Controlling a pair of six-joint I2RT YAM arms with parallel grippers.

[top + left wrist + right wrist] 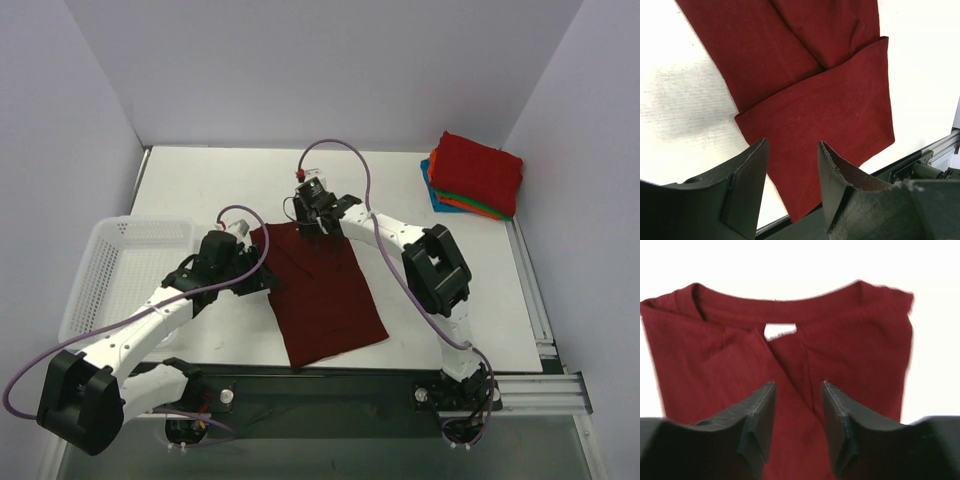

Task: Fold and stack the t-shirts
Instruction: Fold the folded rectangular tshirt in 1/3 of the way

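Note:
The dark maroon t-shirt (pixel 328 295) lies flat in the middle of the table, its sides folded in to a long strip. My left gripper (pixel 264 279) is open and empty over the strip's left edge; in the left wrist view the gripper (pixel 792 150) hovers above the shirt (pixel 830 100). My right gripper (pixel 312 226) is open and empty over the collar end; in the right wrist view the gripper (pixel 797 390) stands just above the shirt (pixel 855 350), where the folded sides meet. A stack of folded t-shirts (pixel 475 172), bright red on top with orange, green and blue below, sits at the far right.
A white plastic mesh basket (pixel 110 270) stands at the left edge of the table. A dark rail (pixel 330 385) runs along the near edge, also seen in the left wrist view (pixel 920 165). White walls close in the back and sides.

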